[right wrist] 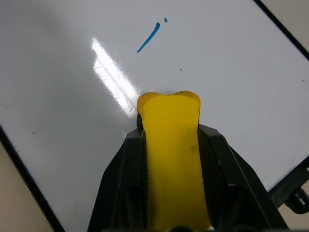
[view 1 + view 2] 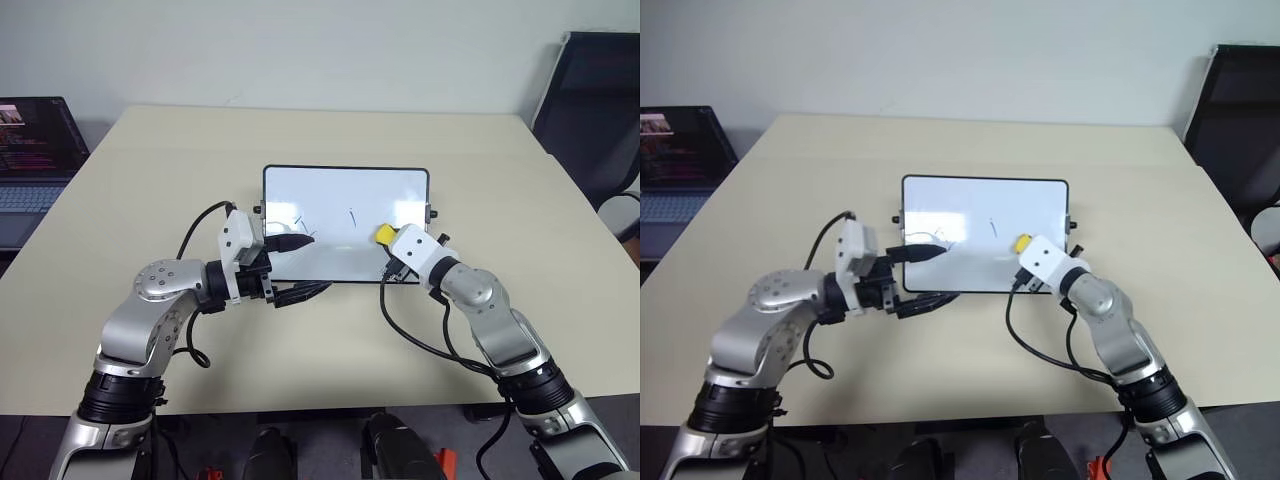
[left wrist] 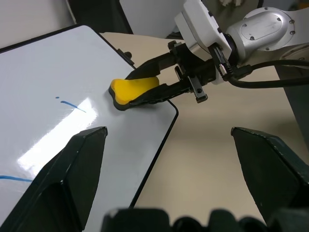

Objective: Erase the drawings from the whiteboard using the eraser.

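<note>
The whiteboard (image 2: 330,185) lies flat in the middle of the table. Thin blue drawings show on it: a short stroke with a dot (image 1: 148,37) near the centre and fainter marks (image 2: 300,221) toward its left side. My right gripper (image 2: 389,241) is shut on the yellow eraser (image 2: 383,234), whose front end rests on the board's right part, just right of the central stroke. My left gripper (image 2: 316,263) stands open at the board's front-left corner. One of its fingers (image 2: 290,240) reaches over the board. The other finger (image 2: 303,292) lies past the front edge.
The beige table (image 2: 300,140) has free room all around the board. An open laptop (image 2: 30,150) sits at the far left. A black chair (image 2: 595,110) stands at the right. Black cables (image 2: 420,340) loop from both wrists over the table's front part.
</note>
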Robot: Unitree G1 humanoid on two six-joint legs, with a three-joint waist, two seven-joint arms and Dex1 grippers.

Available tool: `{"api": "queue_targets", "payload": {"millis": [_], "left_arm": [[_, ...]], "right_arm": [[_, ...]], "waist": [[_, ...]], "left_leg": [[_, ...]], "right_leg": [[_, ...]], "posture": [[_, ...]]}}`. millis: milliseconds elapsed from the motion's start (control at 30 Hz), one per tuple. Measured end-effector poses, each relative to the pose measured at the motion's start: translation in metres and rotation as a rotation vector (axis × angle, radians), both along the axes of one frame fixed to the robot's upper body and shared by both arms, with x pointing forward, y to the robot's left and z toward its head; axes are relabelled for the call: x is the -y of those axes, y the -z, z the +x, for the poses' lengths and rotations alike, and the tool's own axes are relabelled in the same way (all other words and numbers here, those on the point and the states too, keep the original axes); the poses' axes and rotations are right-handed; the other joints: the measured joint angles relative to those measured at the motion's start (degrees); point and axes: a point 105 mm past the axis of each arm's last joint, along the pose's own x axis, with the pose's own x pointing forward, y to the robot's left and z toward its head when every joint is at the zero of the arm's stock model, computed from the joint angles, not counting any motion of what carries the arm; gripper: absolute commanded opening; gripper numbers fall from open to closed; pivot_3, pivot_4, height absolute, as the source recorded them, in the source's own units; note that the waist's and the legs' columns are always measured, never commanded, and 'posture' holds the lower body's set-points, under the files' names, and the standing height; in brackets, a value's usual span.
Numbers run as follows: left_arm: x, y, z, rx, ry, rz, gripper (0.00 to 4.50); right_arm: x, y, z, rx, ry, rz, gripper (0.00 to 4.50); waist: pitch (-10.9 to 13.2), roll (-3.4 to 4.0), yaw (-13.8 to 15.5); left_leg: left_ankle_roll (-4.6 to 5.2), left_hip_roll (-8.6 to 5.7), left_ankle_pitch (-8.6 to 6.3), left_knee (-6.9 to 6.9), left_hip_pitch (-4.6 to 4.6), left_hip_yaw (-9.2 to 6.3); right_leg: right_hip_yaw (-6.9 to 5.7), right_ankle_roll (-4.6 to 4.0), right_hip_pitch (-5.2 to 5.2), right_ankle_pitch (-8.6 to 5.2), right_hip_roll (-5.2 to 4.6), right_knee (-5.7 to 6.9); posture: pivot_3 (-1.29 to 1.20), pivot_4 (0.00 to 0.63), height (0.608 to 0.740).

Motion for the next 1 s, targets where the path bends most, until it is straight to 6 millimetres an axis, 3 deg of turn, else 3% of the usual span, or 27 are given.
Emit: {"api": "queue_targets", "payload": {"millis": [167, 400, 533, 800, 1000], "left_arm": [[0.000, -0.002, 0.002, 0.004, -0.015, -0.005, 4.50], [0.002, -0.006, 0.003, 0.005, -0.023, -0.013, 4.50], [0.003, -0.009, 0.005, 0.008, -0.039, -0.015, 4.50], [-0.003, -0.018, 0.012, 0.036, -0.138, -0.051, 4.50], [-0.019, -0.028, 0.011, 0.071, -0.280, -0.102, 4.50]], "right_arm": [[0.013, -0.007, 0.010, 0.030, 0.072, -0.015, 1.09], [0.018, 0.010, -0.011, -0.078, -0.005, -0.090, 1.09], [0.016, 0.011, -0.015, -0.094, -0.011, -0.072, 1.09], [0.021, -0.007, -0.012, -0.104, 0.033, 0.224, 1.09], [0.030, -0.014, -0.042, -0.110, -0.024, 0.385, 1.09]], "waist": [[0.00, -0.01, 0.24], [-0.02, -0.03, 0.57], [-0.01, -0.03, 0.46], [0.07, 0.05, 0.90], [0.12, 0.13, 1.72]], "left_leg": [[0.00, -0.06, 0.00, 0.11, 0.01, -0.04], [0.00, -0.08, 0.00, 0.06, 0.02, -0.05], [0.00, -0.07, 0.00, 0.04, 0.01, -0.05], [0.00, -0.07, 0.00, -0.06, -0.17, -0.06], [-0.44, -0.04, -0.32, -0.25, -0.24, -0.07]], "right_leg": [[0.00, 0.00, -0.04, 0.00, -0.07, -0.17], [-0.05, 0.00, -0.03, 0.00, -0.10, -0.16], [-0.05, 0.00, -0.01, 0.00, -0.09, -0.11], [-0.06, 0.04, -0.01, -0.01, -0.07, -0.10], [-0.12, 0.36, -0.07, -0.31, -0.07, -0.07]], "posture": [[0.00, 0.150, 0.740], [0.00, 0.150, 0.740], [0.00, 0.150, 0.740], [0.00, 0.150, 0.740], [0.00, 0.150, 0.740]]}}
